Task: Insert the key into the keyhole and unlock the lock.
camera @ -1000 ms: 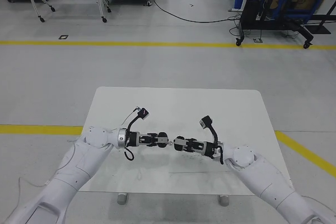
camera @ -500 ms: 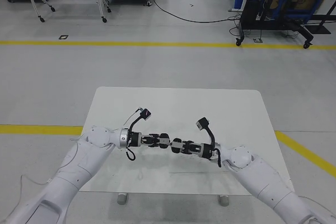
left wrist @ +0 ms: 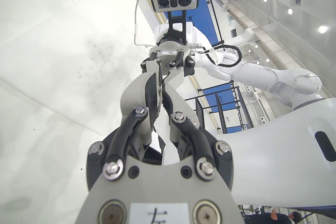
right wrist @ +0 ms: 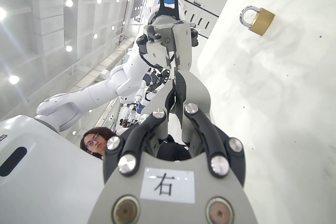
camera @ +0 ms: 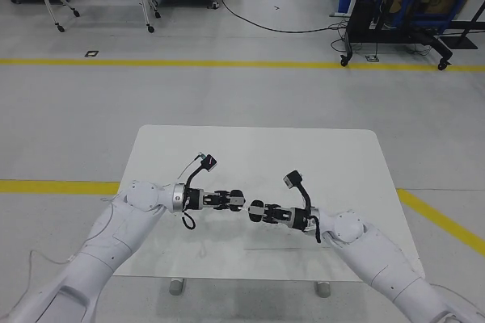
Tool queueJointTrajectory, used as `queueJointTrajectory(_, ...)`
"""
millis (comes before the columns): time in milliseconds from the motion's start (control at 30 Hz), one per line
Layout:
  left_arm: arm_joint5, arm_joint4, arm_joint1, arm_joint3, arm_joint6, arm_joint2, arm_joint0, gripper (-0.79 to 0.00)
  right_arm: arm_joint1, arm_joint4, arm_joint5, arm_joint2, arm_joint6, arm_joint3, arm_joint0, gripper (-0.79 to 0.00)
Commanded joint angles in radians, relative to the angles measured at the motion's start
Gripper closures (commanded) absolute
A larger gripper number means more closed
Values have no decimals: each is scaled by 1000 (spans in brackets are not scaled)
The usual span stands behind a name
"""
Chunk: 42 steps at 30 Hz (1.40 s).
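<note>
The key (left wrist: 159, 100) is a thin metal sliver seen edge-on between the dark pads (left wrist: 151, 93) of the left gripper (left wrist: 160, 83), whose fingers are pinched narrow on it. Its head and teeth are hidden. The right gripper (right wrist: 175, 78) meets it tip to tip, with its fingers drawn together too. Whether they also pinch the key is hard to make out. The lock (right wrist: 258, 20), brass with a silver shackle, lies flat on the table (camera: 339, 153), well apart from both grippers, and its keyhole is out of sight. In the top view the 2 tips meet above the table's middle, well in from all 4 edges. Each gripper's base carries a white label (right wrist: 168, 184) with 1 black character.
</note>
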Motion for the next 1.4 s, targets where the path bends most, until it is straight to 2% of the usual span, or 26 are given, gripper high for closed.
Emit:
queueJointTrajectory(0, 1, 0, 0, 0, -1, 0, 0, -785, 5, -1, -18, 19, 7, 9, -5, 0)
queueJointTrajectory(200, 1, 0, 0, 0, -1, 0, 0, -785, 39, 23, -121, 146, 16, 50, -53, 0)
queueJointTrajectory(367, 1, 0, 0, 0, -1, 0, 0, -785, 66, 160, -219, 262, 43, 71, -105, 0)
queueJointTrajectory(400, 1, 0, 0, 0, -1, 0, 0, -785, 66, 214, -234, 274, 51, 74, -107, 0)
queueJointTrajectory(467, 2, 5, 0, -7, 3, 2, 2, -785, 66, 214, -234, 274, 51, 74, -107, 0)
queueJointTrajectory(533, 20, 70, -2, -75, 41, 14, 12, -785, 66, 214, -234, 274, 51, 74, -107, 0)
queueJointTrajectory(600, 33, 152, 6, -145, 103, -8, 18, -785, 66, 214, -234, 274, 51, 74, -107, 0)
queueJointTrajectory(667, 62, 247, 28, -238, 153, -59, 41, -785, 66, 214, -234, 274, 51, 74, -107, 0)
queueJointTrajectory(733, 133, 432, 63, -365, 178, -139, 72, -785, 66, 214, -234, 274, 51, 74, -107, 0)
queueJointTrajectory(767, 192, 558, 84, -450, 192, -185, 102, -785, 66, 214, -234, 274, 51, 74, -107, 0)
queueJointTrajectory(833, 359, 776, 128, -662, 173, -297, 212, -785, 66, 214, -234, 274, 51, 74, -107, 0)
queueJointTrajectory(933, 504, 971, 164, -844, 116, -404, 341, -785, 66, 214, -234, 274, 51, 74, -107, 0)
queueJointTrajectory(1000, 592, 1062, 180, -898, 94, -467, 413, -785, 66, 214, -234, 274, 51, 74, -107, 0)
queueJointTrajectory(1100, 680, 1175, 186, -926, 90, -472, 466, -785, 66, 214, -234, 274, 51, 74, -107, 0)
queueJointTrajectory(1167, 722, 1215, 185, -916, 102, -458, 476, -785, 66, 214, -234, 274, 51, 74, -107, 0)
queueJointTrajectory(1267, 760, 1217, 173, -857, 153, -415, 455, -785, 66, 214, -234, 274, 51, 74, -107, 0)
queueJointTrajectory(1367, 784, 1205, 157, -758, 204, -368, 397, -782, 66, 214, -234, 274, 51, 74, -107, 0)
